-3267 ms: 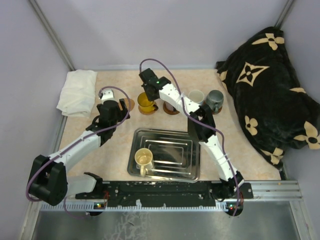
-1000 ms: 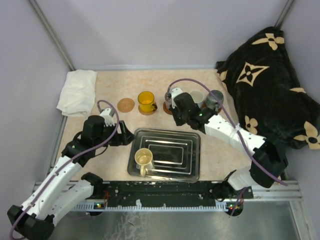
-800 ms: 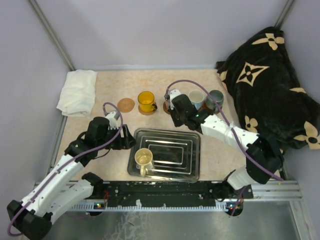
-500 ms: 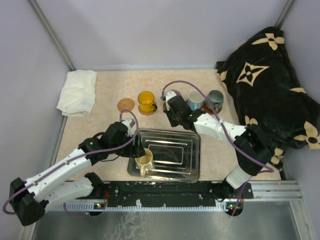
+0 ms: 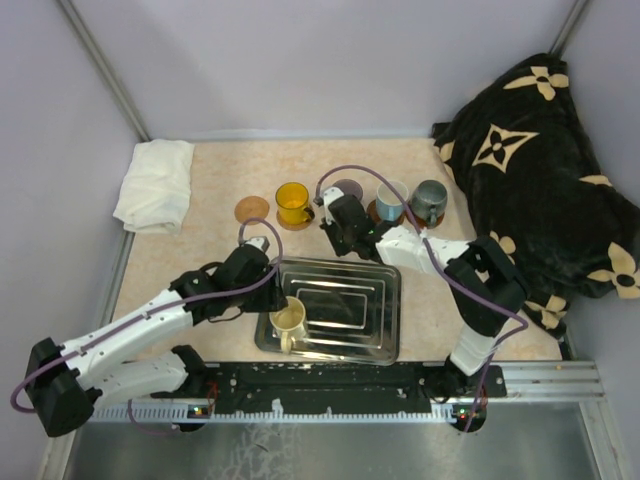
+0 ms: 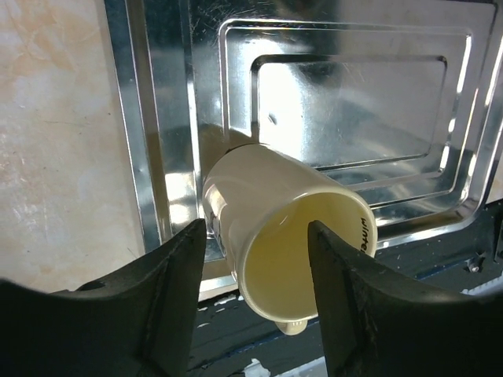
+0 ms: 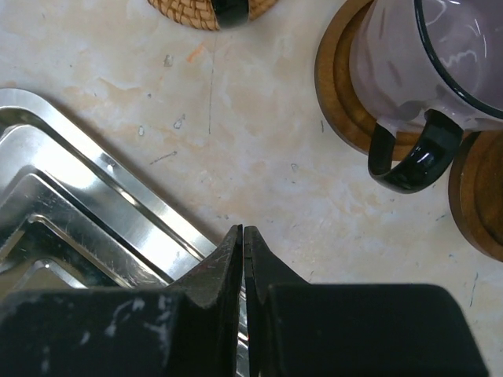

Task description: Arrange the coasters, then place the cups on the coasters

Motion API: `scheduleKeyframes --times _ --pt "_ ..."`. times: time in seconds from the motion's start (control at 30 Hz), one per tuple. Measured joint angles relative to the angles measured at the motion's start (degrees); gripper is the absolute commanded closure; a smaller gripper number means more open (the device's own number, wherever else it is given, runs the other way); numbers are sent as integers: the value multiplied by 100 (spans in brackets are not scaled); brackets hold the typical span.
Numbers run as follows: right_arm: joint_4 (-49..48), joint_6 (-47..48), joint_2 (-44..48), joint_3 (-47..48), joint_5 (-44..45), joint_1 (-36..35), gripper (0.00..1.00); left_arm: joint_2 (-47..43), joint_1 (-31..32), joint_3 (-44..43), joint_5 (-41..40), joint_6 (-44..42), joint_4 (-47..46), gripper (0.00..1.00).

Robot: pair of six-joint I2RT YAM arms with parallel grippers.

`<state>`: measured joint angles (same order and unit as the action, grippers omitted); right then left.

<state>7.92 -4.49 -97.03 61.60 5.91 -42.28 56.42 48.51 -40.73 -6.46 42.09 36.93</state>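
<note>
A cream cup (image 5: 288, 320) stands upright at the near-left corner of the steel tray (image 5: 385, 300). My left gripper (image 5: 276, 300) is open, with one finger over the cup's mouth and the other outside its rim. In the left wrist view the cream cup (image 6: 291, 243) fills the gap in my left gripper (image 6: 258, 232). My right gripper (image 5: 330, 238) is shut on nothing, over the table by the tray's far edge. The right wrist view shows my right gripper (image 7: 243, 229) and the purple cup (image 7: 424, 55) on a coaster (image 7: 342, 98). The yellow cup (image 5: 292, 203), the white cup (image 5: 390, 200) and the dark cup (image 5: 430, 198) stand on coasters. One coaster (image 5: 252, 210) is bare.
A white cloth (image 5: 155, 185) lies at the far left corner. A black patterned blanket (image 5: 540, 170) fills the right side. The tray (image 7: 71, 204) lies just left of my right fingers. Another coaster (image 7: 479, 204) shows at the right edge.
My left arm has swung right to the tray and its jaws have narrowed around the cream cup's rim. My right gripper has moved left, away from the purple cup, and closed empty.
</note>
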Motion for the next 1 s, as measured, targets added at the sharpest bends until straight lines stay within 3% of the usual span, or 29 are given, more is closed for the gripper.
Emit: scheduleKeyframes --times 0.23,0.5,0.7,1.0 --pt "-42 50 -114 0 -2 0 96 284 70 -22 26 76 17 41" --pt "-201 55 -114 -9 -4 2 97 289 177 -22 33 273 114 67" --pt "-264 186 -367 -9 -31 2 97 286 214 -20 -87 378 245 100" --pt "-227 236 -688 -7 -223 0 98 321 251 -26 -254 505 323 96"
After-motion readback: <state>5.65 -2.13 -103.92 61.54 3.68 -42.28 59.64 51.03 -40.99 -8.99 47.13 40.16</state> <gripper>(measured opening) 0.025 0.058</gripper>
